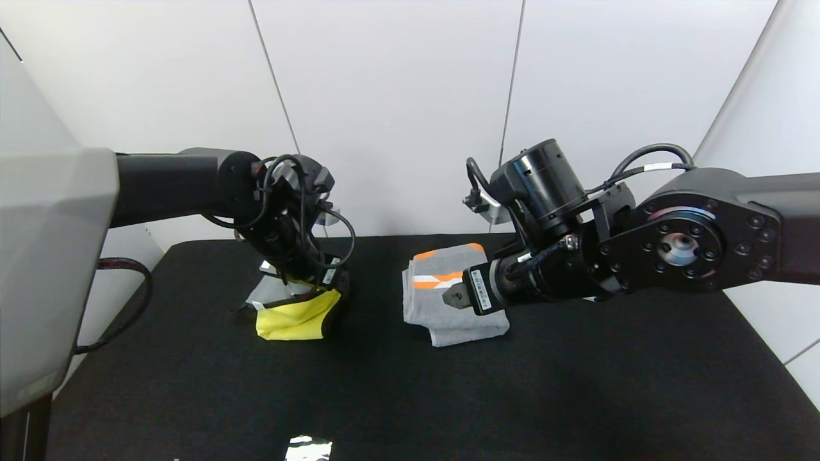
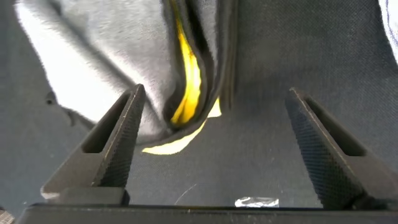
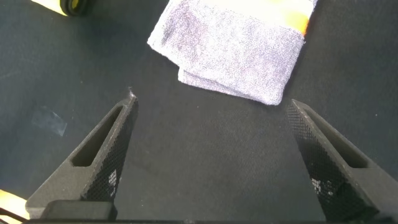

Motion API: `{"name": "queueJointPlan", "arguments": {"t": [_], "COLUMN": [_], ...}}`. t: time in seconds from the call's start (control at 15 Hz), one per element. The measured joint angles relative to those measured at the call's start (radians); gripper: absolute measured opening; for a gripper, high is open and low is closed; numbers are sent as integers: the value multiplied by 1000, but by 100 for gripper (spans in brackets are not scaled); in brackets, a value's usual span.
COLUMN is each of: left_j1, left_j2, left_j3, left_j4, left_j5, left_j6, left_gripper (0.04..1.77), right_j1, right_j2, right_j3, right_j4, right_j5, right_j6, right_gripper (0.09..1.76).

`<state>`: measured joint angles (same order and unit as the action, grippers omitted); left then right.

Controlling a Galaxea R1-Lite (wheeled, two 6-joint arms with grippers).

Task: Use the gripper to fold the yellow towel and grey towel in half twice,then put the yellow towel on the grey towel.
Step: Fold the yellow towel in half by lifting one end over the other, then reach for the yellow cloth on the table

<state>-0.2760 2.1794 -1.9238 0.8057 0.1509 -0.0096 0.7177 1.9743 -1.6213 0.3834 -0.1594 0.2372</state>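
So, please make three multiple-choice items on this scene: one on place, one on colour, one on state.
1. The yellow towel lies
A. on the grey towel
B. apart from it, toward the robot's left
C. off the table

2. The grey towel's patches are
A. orange
B. green
C. blue

3. The left pincer is
A. shut on the yellow towel
B. open
C. out of view

Key: B, bare black table separates the towels; A, orange shows in the head view; B, its fingers stand wide apart in the left wrist view.
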Motion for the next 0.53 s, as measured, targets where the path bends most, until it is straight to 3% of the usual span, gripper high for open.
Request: {"name": "queueJointPlan", "arguments": {"t": [0.2,0.53], "left_j1": [22,52], "left_j2": [-35,-110], "left_j3": [17,59], "left_j4": [21,177], "left_j5": [4,5], "left_j6": [0,-69], "left_gripper": [164,168], "right_j1": [-1,-5], "right_j2": [0,1], "right_j3": [0,0], "right_j4": [0,0], "right_j5": [0,2], "right_j6": [0,0], "right_gripper": [171,171]}}
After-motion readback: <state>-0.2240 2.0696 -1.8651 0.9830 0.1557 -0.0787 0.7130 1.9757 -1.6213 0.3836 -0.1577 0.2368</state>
